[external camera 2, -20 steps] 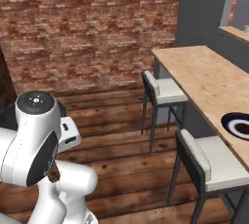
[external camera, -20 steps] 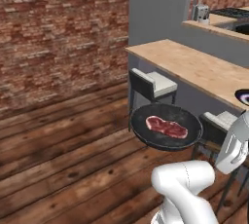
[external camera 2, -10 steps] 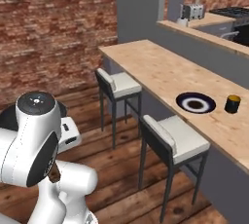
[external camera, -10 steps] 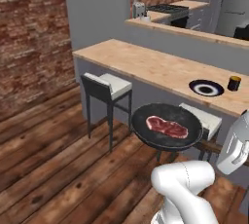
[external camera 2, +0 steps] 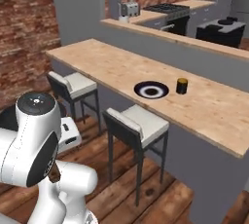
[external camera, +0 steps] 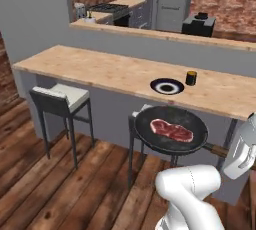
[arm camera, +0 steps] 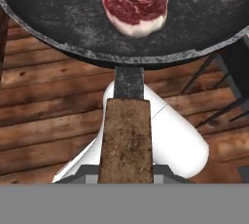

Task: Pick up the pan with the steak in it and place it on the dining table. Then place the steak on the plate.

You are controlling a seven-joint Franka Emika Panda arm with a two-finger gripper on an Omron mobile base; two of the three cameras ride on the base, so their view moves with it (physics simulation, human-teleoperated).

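Left base view: pan [external camera: 171, 130] is airborne, held level by its wooden handle, above and just in front of the dining table's [external camera: 100, 69] near edge, over the second stool [external camera: 141, 116], with the steak [external camera: 172, 129] flat near its middle. Hand view confirms the grip: the handle runs straight out from the claw [arm camera: 127, 177] into the pan [arm camera: 63, 18], long axis in line with the hand, steak [arm camera: 135, 1] at the far end of that axis; fingertips are hidden under the handle, so jaws read as clamped on the pan handle. Key relation for the next move: the tabletop lies forward of and below the pan, so my read is no lift first, just push across the handle axis over the near edge. Plate [external camera: 167, 86] sits mid-depth on the table straight beyond the pan, small dark cup [external camera: 190, 78] just beside it toward the far edge, to the right. Right base view puts plate [external camera 2: 151, 90] and cup [external camera 2: 181, 85] near each other with bare wood toward the table's [external camera 2: 97, 65] left end. I'd land the pan left of the plate; the pan is wider than the plate, so clipping the rim or the cup is the risk.
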